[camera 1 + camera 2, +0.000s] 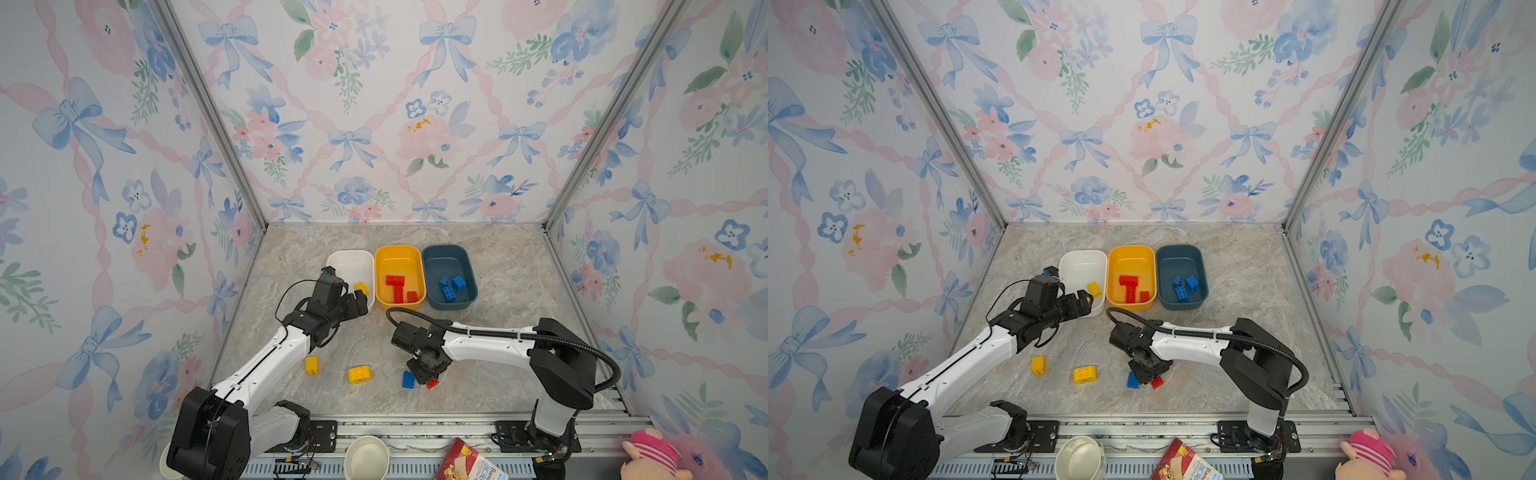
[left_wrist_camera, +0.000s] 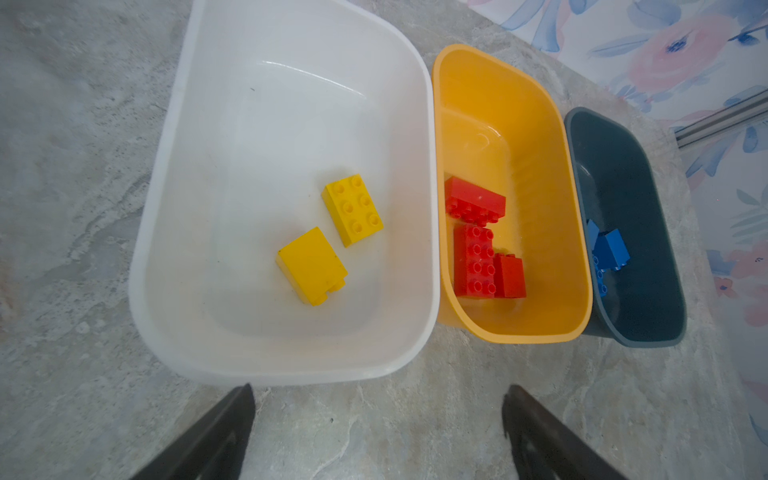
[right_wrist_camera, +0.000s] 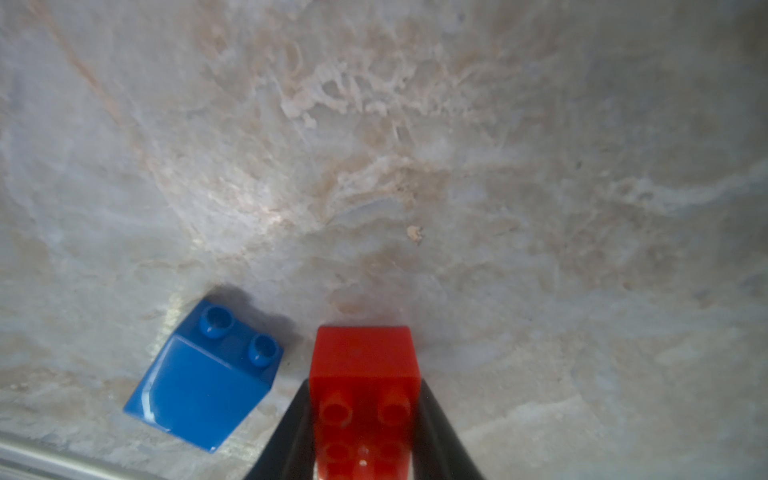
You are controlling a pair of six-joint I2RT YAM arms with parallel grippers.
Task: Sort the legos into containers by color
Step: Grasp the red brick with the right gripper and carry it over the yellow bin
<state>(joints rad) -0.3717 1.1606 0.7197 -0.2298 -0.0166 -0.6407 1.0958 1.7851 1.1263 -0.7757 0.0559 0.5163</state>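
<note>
- Right hand (image 3: 365, 419) was clenched on a red brick (image 3: 363, 365), one black finger on each side, low over the surface (image 3: 415, 166) near its front edge. Whether the brick had cleared the surface could not be told.
- Left hand (image 2: 378, 436) was released and empty, hanging just in front of the near rim of the white tub (image 2: 158, 249).
- Done, by how things lay:
  - Two yellow bricks (image 2: 352, 210) sat in the white tub.
  - Three red bricks (image 2: 473, 257) sat in the yellow-orange tub (image 2: 540, 104).
  - A cluster of blue bricks (image 1: 452, 286), seemingly three, sat in the teal tub (image 1: 449, 249).
- Left to do:
  - The grasped red brick had to go into the yellow-orange tub.
  - A loose blue brick (image 3: 203, 374) lay just beside the red one, apart from it.
  - A square yellow brick (image 1: 311, 365) lay close to the left forearm.
  - A rounded yellow brick (image 1: 360, 375) lay between that one and the loose blue brick.
  - The task looked well past half.
- Little stood in the way. The stretch of surface from the right hand to the tubs looked bare. The loose blue brick was close enough to be nudged, and the left arm reached over the side where the loose yellow pieces lay.
- A paper cup (image 1: 366, 457), a printed box (image 1: 469, 461) and a pink plush toy (image 1: 652, 455) lay at the front rail, off the work area.
</note>
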